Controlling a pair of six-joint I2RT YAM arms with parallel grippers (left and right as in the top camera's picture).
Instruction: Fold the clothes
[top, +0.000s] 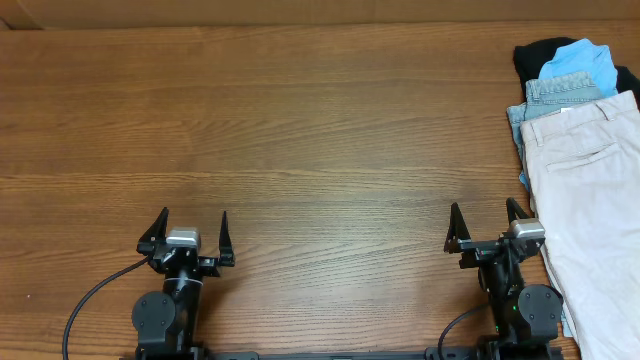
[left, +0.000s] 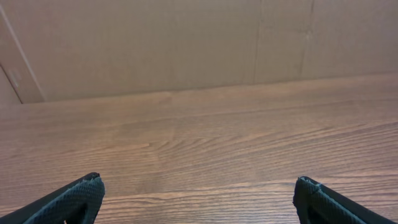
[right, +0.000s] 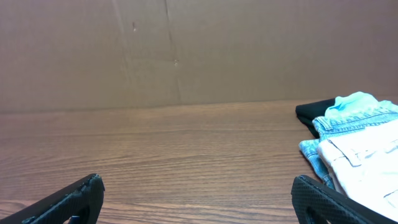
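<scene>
The pale beige shorts (top: 590, 190) lie on top of the stack of clothes at the right edge of the table (top: 300, 130). They are back face up, with the waistband (top: 578, 112) toward the far side. The legs run toward the near edge and pass partly out of the overhead view.

The fabric appears to be a light woven cotton: soft, limp, not slippery and not fragile. It is judged to drape and bunch if lifted at a single point. The waistband, layered and stitched, is likely the stiffest part. Its two corners are the recommended hold points, one per tool. The welt pocket (top: 592, 155), just below the waistband, is not a suitable hold.

Under the beige shorts, the light-blue denim shorts (top: 562, 92) show at the far side and along the left edge. Denim is judged heavier and stiffer. A sky-blue garment (top: 578, 58) and a black garment (top: 535, 55) lie beyond, at the far right corner. Their type cannot be told.

No brand, label or writing can be read on any garment or elsewhere.

The right tool (top: 483, 215) sits at the near edge, just beside the left border of the beige shorts, fingers apart and holding nothing. The left tool (top: 192, 225) sits at the near left, well apart from the stack, fingers apart and empty.

A cardboard wall (left: 186, 43) closes the far side of the table.
</scene>
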